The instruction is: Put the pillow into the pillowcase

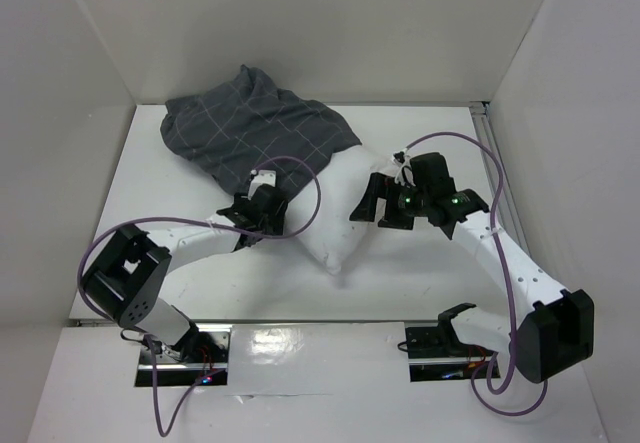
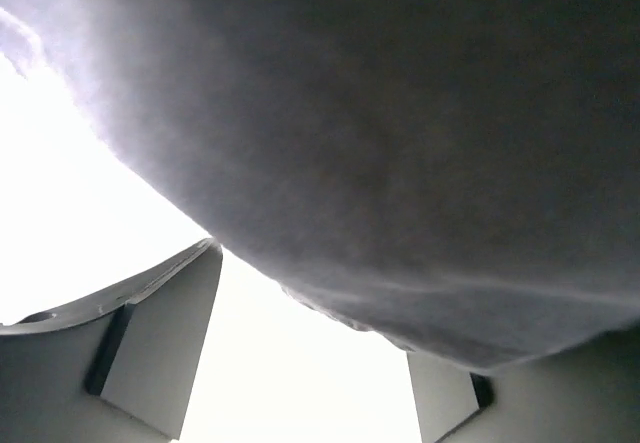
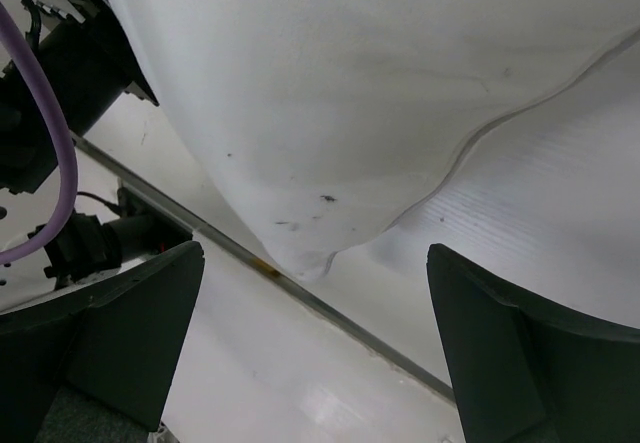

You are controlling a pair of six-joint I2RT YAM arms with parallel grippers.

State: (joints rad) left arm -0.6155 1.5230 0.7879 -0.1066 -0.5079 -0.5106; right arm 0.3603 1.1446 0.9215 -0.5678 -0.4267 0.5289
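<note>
Pillow sits mid-table with its far end covered by the pillowcase, which is bunched up toward the back left. Left gripper is at the pillow's left side by the case's near edge, jaws spread, grey cloth bulging over the tips. Right gripper is wide open too, just beside the pillow's right edge, gripping nothing.

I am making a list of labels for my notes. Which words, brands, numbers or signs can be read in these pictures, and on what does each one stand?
No text can be read in any view.
The pillow is plain white, with no print showing.
The pillowcase has only a grid of thin light lines, no writing.
</note>
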